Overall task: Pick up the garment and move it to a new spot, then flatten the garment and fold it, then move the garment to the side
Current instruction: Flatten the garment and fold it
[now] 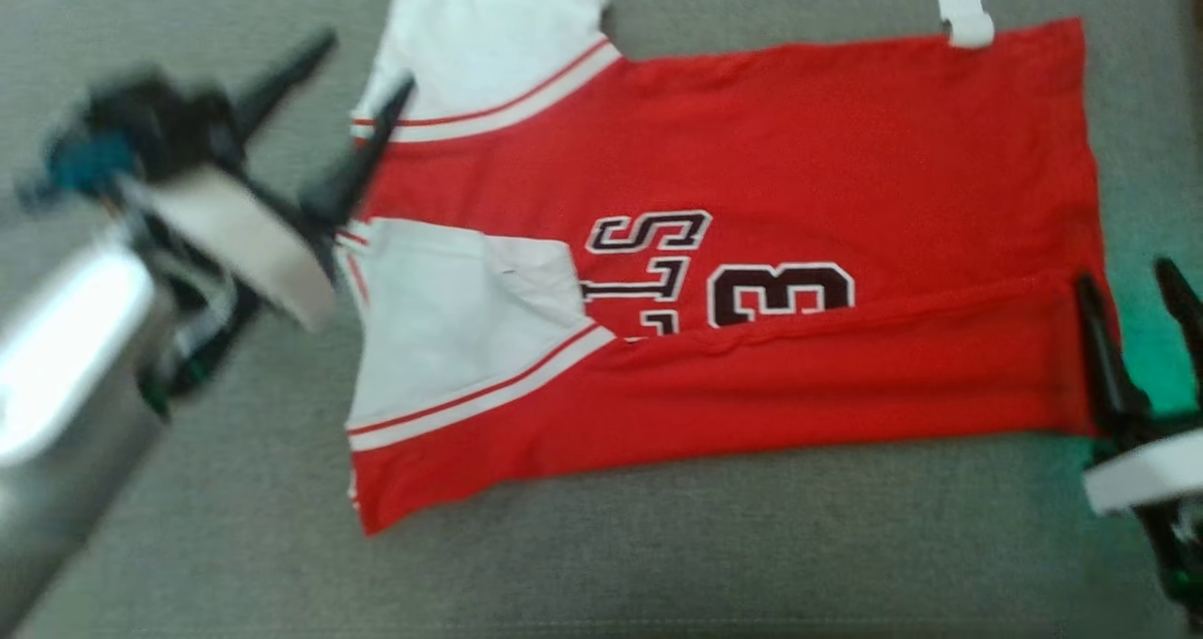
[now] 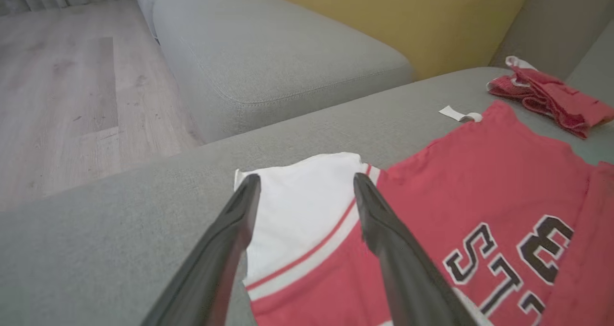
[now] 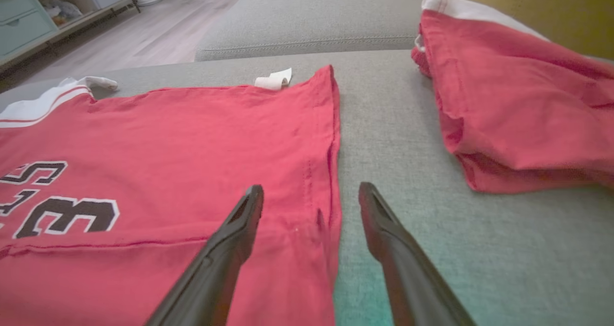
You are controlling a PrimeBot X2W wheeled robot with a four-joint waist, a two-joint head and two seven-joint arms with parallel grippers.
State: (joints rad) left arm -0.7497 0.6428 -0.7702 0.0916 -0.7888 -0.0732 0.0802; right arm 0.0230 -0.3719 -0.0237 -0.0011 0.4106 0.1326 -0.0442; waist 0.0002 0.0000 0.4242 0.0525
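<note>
Left gripper (image 1: pixel 368 58) spread empty, right gripper (image 1: pixel 1125 272) spread empty, by garment (image 1: pixel 799 150)

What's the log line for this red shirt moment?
jersey: flat on sofa, one side folded | left gripper: open | right gripper: open

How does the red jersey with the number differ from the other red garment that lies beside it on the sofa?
The jersey lies spread out flat, while the other garment is bunched in a thick heap. The jersey shows dark letters and a number edged in white; the other garment shows no print where visible. Both are red with white trim and rest on the grey cushion.
</note>
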